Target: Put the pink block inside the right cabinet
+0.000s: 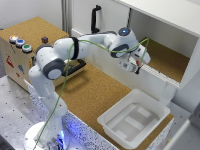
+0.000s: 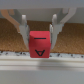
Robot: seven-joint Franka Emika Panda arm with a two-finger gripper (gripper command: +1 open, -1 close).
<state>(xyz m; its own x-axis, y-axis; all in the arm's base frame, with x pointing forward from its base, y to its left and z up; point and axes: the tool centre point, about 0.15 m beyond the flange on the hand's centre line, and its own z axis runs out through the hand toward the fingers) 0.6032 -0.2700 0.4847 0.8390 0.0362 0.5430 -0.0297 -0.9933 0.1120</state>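
Wrist view: gripper [image 2: 39, 31] closed narrowly on pink block [image 2: 39, 44], block pinched between fingers at its upper edge, hanging over right cabinet [image 1: 167, 62] front lip; shallow grip could slip, or block could clip the lip, dropping outside

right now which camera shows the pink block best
The wrist view: the pink block fills the middle, held between the claw fingers, a dark letter on its face. In the exterior view it is only a small reddish speck.
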